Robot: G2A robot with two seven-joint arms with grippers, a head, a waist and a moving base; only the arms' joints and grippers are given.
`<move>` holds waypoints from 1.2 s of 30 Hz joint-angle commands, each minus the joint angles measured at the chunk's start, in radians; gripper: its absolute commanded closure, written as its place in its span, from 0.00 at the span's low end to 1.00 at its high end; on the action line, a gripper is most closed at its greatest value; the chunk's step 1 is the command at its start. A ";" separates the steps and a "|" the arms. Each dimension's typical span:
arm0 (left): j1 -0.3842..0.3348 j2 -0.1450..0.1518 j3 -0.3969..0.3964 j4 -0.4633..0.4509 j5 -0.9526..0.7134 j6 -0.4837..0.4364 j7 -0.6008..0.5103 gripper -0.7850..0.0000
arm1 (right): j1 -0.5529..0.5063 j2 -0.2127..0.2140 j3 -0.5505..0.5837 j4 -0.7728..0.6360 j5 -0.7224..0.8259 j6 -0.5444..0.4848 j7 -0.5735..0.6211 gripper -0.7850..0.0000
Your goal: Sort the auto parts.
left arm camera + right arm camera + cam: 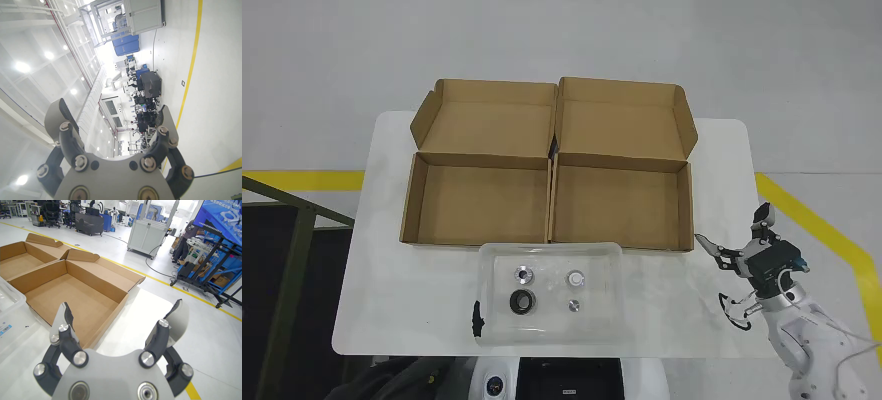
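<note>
A clear plastic tray [552, 247] at the table's front middle holds a silver part with a dark centre [523, 272], a white part [577, 277], a black ring [522, 301] and a small silver part [573, 305]. Behind it stand two open cardboard boxes, the left box [477, 205] and the right box [617, 205], both with nothing inside. My right gripper [710, 270] hangs open over the table's front right corner, beside the right box [75, 292], with nothing between its fingers [65, 313]. My left gripper [113, 105] is open and holds nothing, aimed up at the hall's ceiling and floor.
The white table [382, 290] has bare room to the left of the tray and along its right edge. The boxes' lids lie folded back toward the far edge. The right box's front right corner lies close to my right gripper. A yellow floor line [812, 215] runs past the table.
</note>
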 commanded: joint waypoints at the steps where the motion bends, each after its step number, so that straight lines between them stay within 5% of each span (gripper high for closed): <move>1: 0.000 0.000 0.000 0.000 0.000 0.000 0.000 0.00 | 0.000 0.000 0.000 0.000 0.000 0.000 0.000 0.00; 19: 0.000 0.000 0.000 0.000 0.000 0.000 0.000 0.00 | 0.020 0.002 -0.025 -0.011 -0.007 -0.009 0.054 0.00; 36: 0.000 0.000 0.000 0.000 0.000 0.000 0.000 0.00 | 0.126 0.018 -0.186 -0.108 0.020 -0.254 0.271 0.00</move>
